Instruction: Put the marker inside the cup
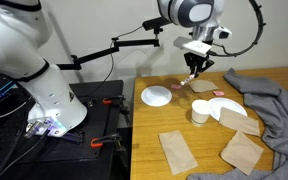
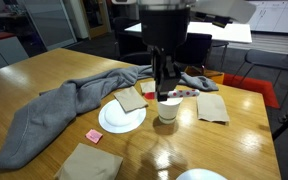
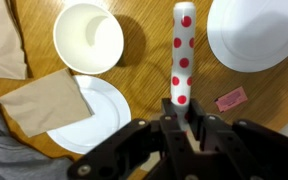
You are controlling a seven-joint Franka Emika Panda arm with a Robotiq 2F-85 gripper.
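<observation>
The marker (image 3: 183,45) is a white stick with red dots. It is held in my gripper (image 3: 182,108), which is shut on its lower end, and it sticks out from the jaws. The cup (image 3: 88,38) is a small cream cylinder, upright and empty, to the left of the marker's tip in the wrist view. In both exterior views my gripper (image 1: 194,68) (image 2: 164,85) hangs above the table close to the cup (image 1: 200,112) (image 2: 168,109). The marker is apart from the cup.
A white plate (image 3: 256,32) (image 1: 157,96) lies beside the marker. Another plate (image 3: 109,125) (image 2: 121,118) carries a brown napkin (image 3: 42,100). There is a small pink square (image 3: 231,98), more napkins (image 1: 176,150) (image 1: 242,152) (image 2: 212,106), and a grey cloth (image 1: 274,100) (image 2: 54,110).
</observation>
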